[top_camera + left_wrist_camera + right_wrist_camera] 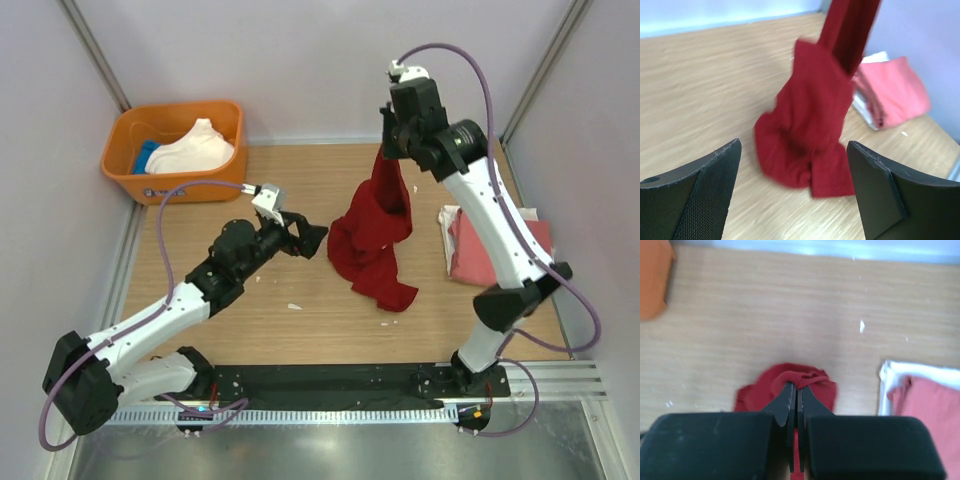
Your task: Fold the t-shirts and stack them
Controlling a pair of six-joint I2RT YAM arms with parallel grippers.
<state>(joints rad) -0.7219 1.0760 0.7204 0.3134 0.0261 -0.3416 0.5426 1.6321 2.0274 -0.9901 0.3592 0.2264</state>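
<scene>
Wooden table, my right gripper pinching the dark red t-shirt aloft, left gripper spread wide beside it

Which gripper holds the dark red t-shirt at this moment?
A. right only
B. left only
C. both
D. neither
A: the right gripper is shut on the top of the dark red t-shirt and holds it up, while the left gripper is open and apart from the cloth.
</scene>
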